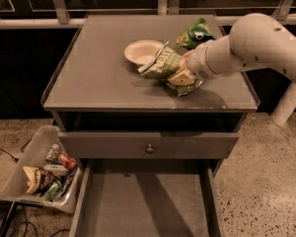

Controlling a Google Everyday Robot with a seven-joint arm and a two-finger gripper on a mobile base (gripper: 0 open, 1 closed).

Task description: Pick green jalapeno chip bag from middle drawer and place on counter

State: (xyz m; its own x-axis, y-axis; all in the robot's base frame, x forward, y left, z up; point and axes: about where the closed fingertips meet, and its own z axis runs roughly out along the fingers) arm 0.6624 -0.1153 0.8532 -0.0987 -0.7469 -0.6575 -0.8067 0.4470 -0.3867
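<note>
Pincer (183,78) sits at the end of my arm (256,43), which reaches in from the right across the surface (98,68). It is letting go of the green jalapeno chip bag (162,63). The bag juts out to the left of the tip, crumpled and tilted. Its lower edge is just over or barely touching the top, and I cannot tell which. A shadow under it suggests it is not lying flat.

I read the low carry as deliberate: foil this light will drop and skid if let go from high up. The bag's free end is touching or just beside the rim of the pale bowl (140,52). A brighter green bag (195,33) lies behind the wrist, so the spot is crowded, though bare top lies open to the left.

Below, the middle drawer (143,206) stands pulled out with a bare floor, so I judge the pick done and only the release left to finish. The knobbed drawer front (113,144) above it is shut. A bin of snacks (24,167) sits on the floor at left, out of the way.
</note>
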